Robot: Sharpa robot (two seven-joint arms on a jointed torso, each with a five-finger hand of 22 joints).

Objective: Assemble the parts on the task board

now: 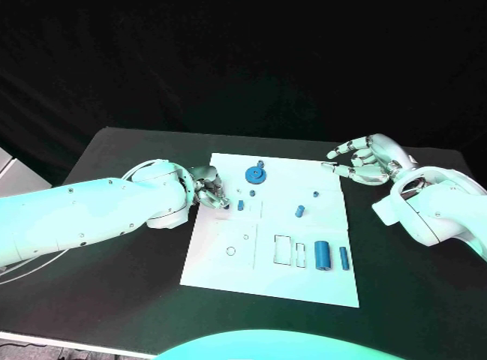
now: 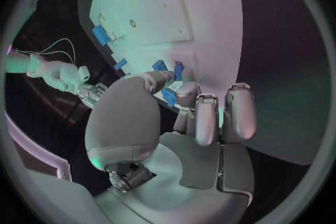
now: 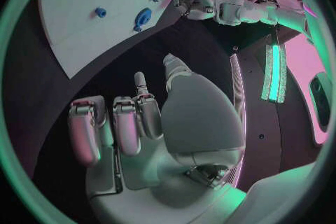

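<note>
The left hand [image 1: 208, 187] hovered at the task board's [image 1: 308, 277] left edge, fingers curled beside a small blue part [image 2: 168, 96]; whether it gripped it, I couldn't tell. The right hand [image 1: 368, 160] hung nearly shut, empty, off the board's far corner.

The board [image 1: 308, 285] was white, marked with thin dark outlines of rectangles and small circles. The parts on it were blue: a disc [image 1: 255, 176], a cylinder [image 1: 323, 256], a slimmer peg [image 1: 344, 259]. The table [image 1: 124, 285] was black. Both hands [image 1: 365, 160] were silver on white arms [image 1: 81, 217].
</note>
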